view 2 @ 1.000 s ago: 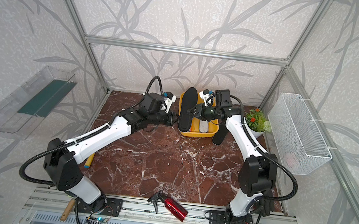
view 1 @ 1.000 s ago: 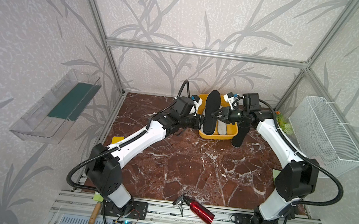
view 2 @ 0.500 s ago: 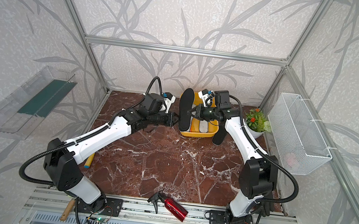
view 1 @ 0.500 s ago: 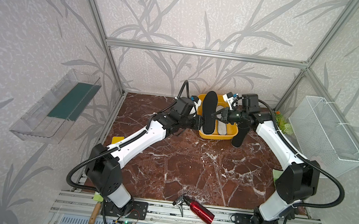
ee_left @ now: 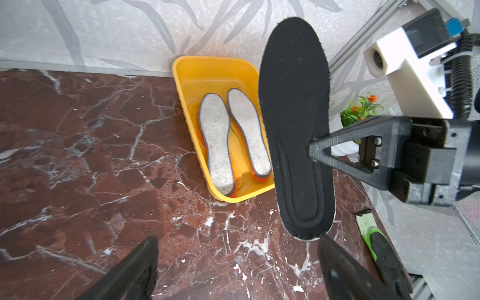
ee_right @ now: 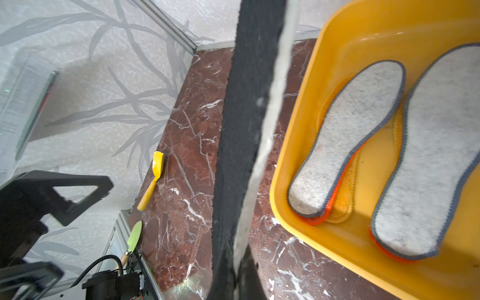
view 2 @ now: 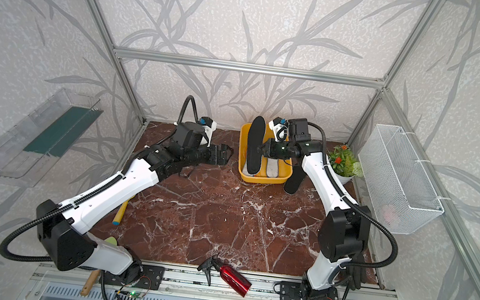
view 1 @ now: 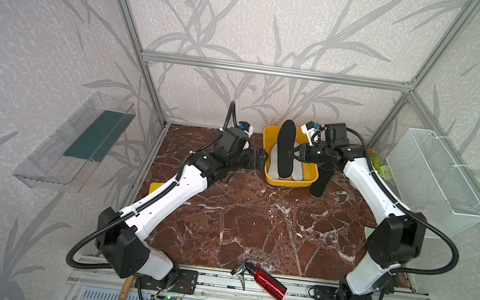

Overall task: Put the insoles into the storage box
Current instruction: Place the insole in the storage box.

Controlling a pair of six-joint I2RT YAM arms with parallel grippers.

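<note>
So the handoff's done. A second ago your left gripper (view 1: 262, 160) was the one pinching the black insole (view 1: 285, 148). Now its jaws are spread wide and it sits just beside the insole, clear of it. Your right gripper (view 1: 295, 155) has taken over, with its jaws clamped tight on the long edge about halfway down the insole. You can see the finger biting in from the left wrist view (ee_left: 310, 150).

The insole is up in the air, standing on edge with one end pointing up, right by the storage box (view 1: 290, 183) on the side facing your left arm. Honestly I can't tell if it's over the box or just outside the wall. The right wrist view makes it look like it's hanging over bare table (ee_right: 181, 181) next to the rim.

The box already holds two grey felt insoles (ee_left: 218, 140) side by side, with orange insoles (ee_right: 345, 181) peeking out from underneath. A second black insole (view 1: 320, 179) is still out on the table on the far side of the box, under your right arm.

So you're most of the way there. I'd say your right arm needs to tip this one flat, bring it in over the felt pair and let go. After that there's just the last black one left.
</note>
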